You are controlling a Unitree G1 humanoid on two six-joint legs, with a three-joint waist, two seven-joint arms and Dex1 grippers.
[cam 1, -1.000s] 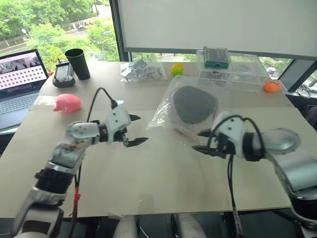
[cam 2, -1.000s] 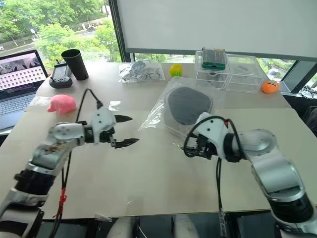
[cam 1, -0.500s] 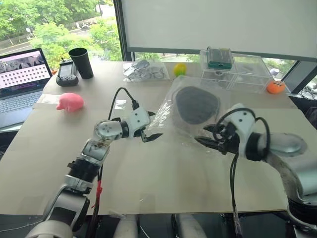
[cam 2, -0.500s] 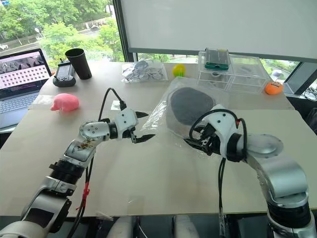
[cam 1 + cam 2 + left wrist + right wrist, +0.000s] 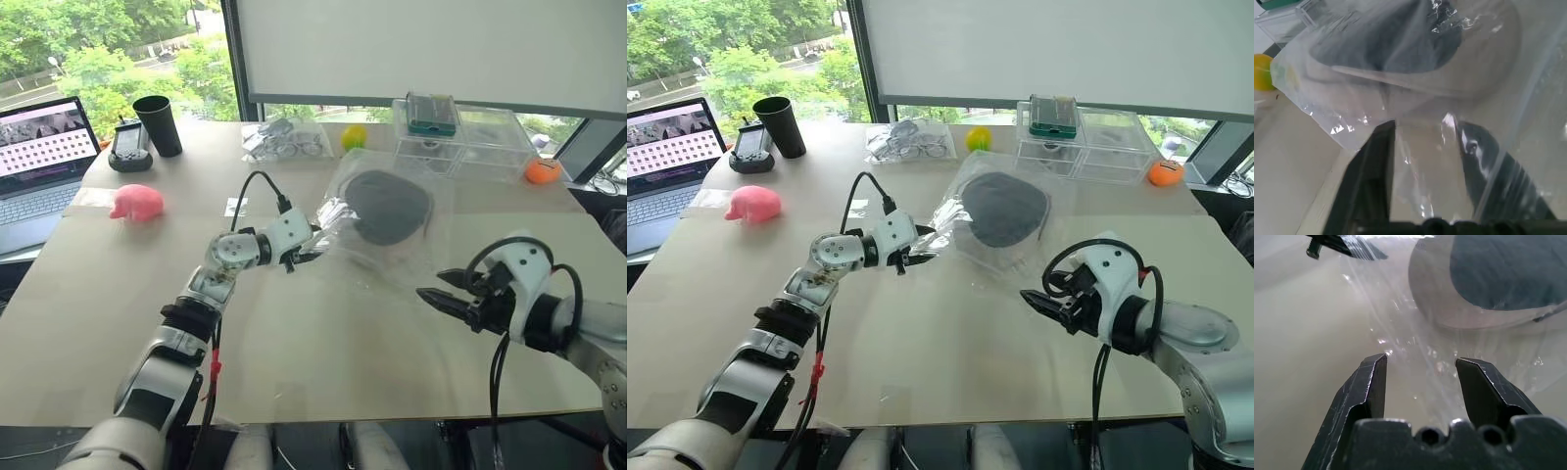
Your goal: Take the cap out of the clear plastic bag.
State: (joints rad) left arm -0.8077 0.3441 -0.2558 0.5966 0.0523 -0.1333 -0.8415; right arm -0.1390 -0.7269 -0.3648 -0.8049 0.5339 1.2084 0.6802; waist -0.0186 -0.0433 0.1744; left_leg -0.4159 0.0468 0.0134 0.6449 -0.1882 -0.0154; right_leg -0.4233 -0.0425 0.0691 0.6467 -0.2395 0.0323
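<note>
The clear plastic bag [image 5: 416, 259] lies flat mid-table. Inside it sits the cap [image 5: 390, 206], its dark lining facing up. My left gripper [image 5: 312, 252] is at the bag's left corner, which is bunched and raised. In the left wrist view its fingers [image 5: 1371, 181] stand apart with crinkled film between them, one finger seen through the film, and the cap [image 5: 1400, 44] lies beyond. My right gripper [image 5: 438, 290] hovers open just off the bag's near edge with nothing in it. The right wrist view shows its fingers [image 5: 1369, 391] apart, with film and the cap [image 5: 1508, 269] ahead.
A pink pig toy [image 5: 135, 203], a laptop [image 5: 39, 147], a black cup [image 5: 155, 124] and a controller [image 5: 127, 149] are at the far left. A small bag with eyeglasses [image 5: 284, 140], a yellow ball [image 5: 353, 135], clear boxes [image 5: 460, 147] and an orange ball [image 5: 539, 169] line the back.
My left gripper has reached forward and right to the bag's left corner, its fingers have narrowed, and that corner is now bunched up. My right gripper has drawn back off the bag's near edge.
</note>
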